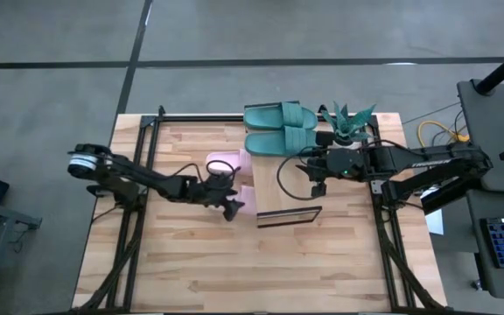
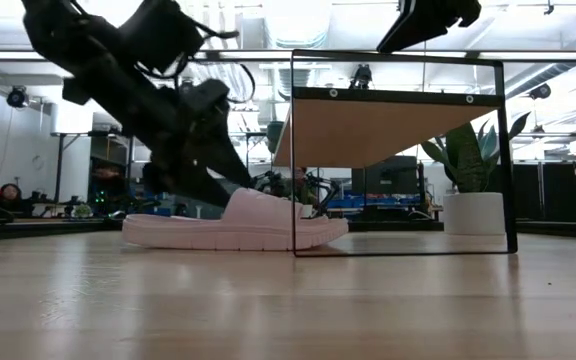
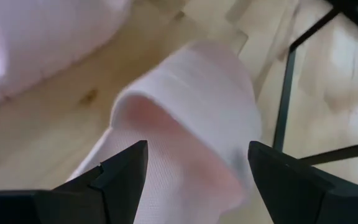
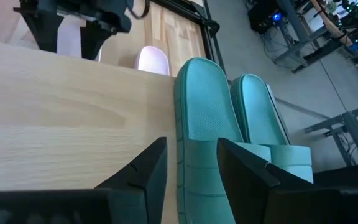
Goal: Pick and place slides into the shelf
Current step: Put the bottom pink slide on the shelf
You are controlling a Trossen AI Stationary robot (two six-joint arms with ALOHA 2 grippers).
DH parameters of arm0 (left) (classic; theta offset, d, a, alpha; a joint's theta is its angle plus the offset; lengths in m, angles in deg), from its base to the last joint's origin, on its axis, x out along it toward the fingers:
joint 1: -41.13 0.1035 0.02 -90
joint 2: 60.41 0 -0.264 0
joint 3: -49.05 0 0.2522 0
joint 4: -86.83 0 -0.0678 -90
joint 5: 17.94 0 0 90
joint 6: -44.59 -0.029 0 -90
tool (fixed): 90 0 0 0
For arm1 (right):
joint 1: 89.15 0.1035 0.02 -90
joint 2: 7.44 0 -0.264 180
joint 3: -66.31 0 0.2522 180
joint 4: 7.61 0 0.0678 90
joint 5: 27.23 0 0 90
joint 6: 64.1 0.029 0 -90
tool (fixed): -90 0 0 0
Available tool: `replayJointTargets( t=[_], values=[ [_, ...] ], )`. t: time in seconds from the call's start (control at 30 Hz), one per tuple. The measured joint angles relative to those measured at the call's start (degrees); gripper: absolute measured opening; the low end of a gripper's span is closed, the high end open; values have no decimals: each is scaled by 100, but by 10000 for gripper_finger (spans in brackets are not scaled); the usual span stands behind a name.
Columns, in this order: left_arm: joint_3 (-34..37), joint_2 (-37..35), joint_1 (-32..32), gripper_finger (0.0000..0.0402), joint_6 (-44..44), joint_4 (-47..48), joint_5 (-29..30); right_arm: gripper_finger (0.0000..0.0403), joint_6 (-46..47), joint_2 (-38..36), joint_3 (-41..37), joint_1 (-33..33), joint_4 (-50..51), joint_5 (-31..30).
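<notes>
Beside the shelf (image 1: 280, 191), your left end effector (image 3: 197, 171) sits spread wide astride a pink slide's (image 3: 185, 118) strap, lined up to pinch it. Right end effector (image 4: 191, 163) hovers part-open over the shelf top, holding nothing. Teal pair (image 1: 280, 129) already sits on the shelf's far end; second pink slide (image 1: 224, 163) waits on the desk (image 1: 191, 262).

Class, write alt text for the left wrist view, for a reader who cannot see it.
The left gripper is open, its two dark fingers on either side of a pale pink slide lying on the wooden tabletop. The thin black frame of the shelf stands just past the slide, and more pink shows at the picture's corner.
</notes>
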Motion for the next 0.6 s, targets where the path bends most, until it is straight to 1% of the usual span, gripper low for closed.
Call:
replayJointTargets(
  t=[0.17, 0.2, 0.27, 0.33, 0.4, 0.6],
  values=[
    [-5, 291, 113, 260, 3, -234, -96, 132, 0, 2, -76, 0, 2, 2],
    [-6, 318, 127, 255, -37, -252, -159, 132, 0, 2, -95, 0, 2, 2],
    [-8, 331, 174, 238, -283, -359, -494, 132, 0, 2, -128, 0, 2, 0],
    [-8, 294, 188, 208, -333, -366, -708, 130, -9, 2, -157, 0, 10, 2],
    [-8, 260, 182, 168, -491, -367, -806, 128, -7, 2, -172, 0, 10, 2],
    [-8, 165, 189, 23, -1088, -341, -1060, 118, 8, 4, -182, 0, 9, 2]
  ],
)
